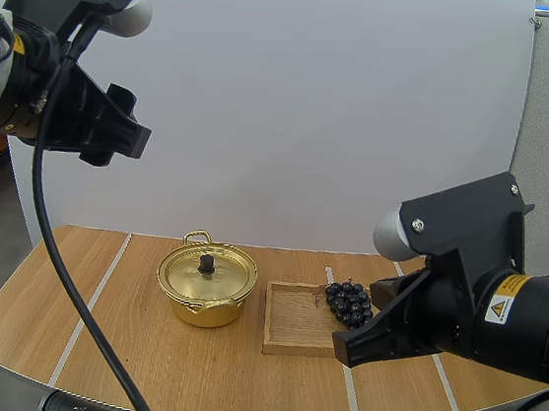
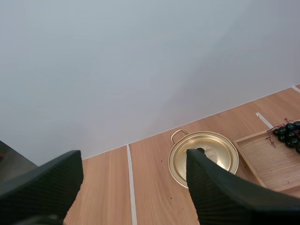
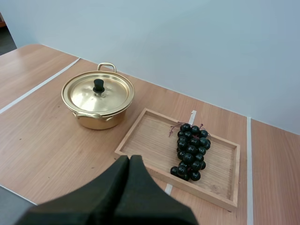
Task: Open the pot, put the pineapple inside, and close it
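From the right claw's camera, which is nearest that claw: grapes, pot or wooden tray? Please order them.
1. The wooden tray, its rim just ahead of the right claw.
2. The bunch of grapes, lying in the tray.
3. The pot, farthest, off beyond the tray's end.

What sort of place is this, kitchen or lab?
Probably a lab test bench: light wooden table against a white panel, with staged props, a lidded gold metal pot and a bunch of dark grapes on a wooden tray.
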Available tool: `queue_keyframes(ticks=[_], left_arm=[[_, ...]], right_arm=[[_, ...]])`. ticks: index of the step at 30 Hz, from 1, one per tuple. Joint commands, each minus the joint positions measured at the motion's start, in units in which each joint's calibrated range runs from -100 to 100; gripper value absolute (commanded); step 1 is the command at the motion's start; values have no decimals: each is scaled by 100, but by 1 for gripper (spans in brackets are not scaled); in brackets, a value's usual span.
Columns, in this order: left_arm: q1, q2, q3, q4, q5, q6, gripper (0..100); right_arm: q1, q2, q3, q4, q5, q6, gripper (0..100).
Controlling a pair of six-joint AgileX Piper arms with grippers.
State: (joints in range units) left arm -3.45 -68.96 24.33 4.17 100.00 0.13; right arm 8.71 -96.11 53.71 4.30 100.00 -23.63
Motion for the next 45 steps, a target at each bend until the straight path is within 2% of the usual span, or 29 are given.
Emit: queue_keyframes(ticks=[1,5,9,10,12,13,14,19,24,37,45], left_arm=[[10,-20,18,46,0,-40,100],[17,-20,18,-139,0,-40,100],[104,-20,18,-360,0,-40,100],[131,-20,18,-447,0,-62,89],[177,-20,18,-529,0,-189,53],[201,-20,18,-529,0,-299,30],[230,-20,18,-529,0,-374,0],[259,-258,31,-552,0,-489,0],[259,-1028,474,-552,0,-487,0],[259,-2609,1822,-552,-1541,-633,0],[274,-3104,3108,-541,-3118,-911,0]], right_arm=[[-49,-47,25,44,0,-18,0],[-82,-47,25,98,0,-18,0],[-132,-47,25,134,0,-18,0],[-147,-47,25,134,0,-18,0],[-165,-47,25,172,0,-18,0],[-165,-47,25,189,0,-18,0],[-165,-47,25,189,0,-18,0],[-180,-47,25,200,0,-18,0],[-293,-385,25,359,0,-18,0],[-386,-389,4,435,-4,-1,0],[-386,-389,102,435,-1536,-1,0]])
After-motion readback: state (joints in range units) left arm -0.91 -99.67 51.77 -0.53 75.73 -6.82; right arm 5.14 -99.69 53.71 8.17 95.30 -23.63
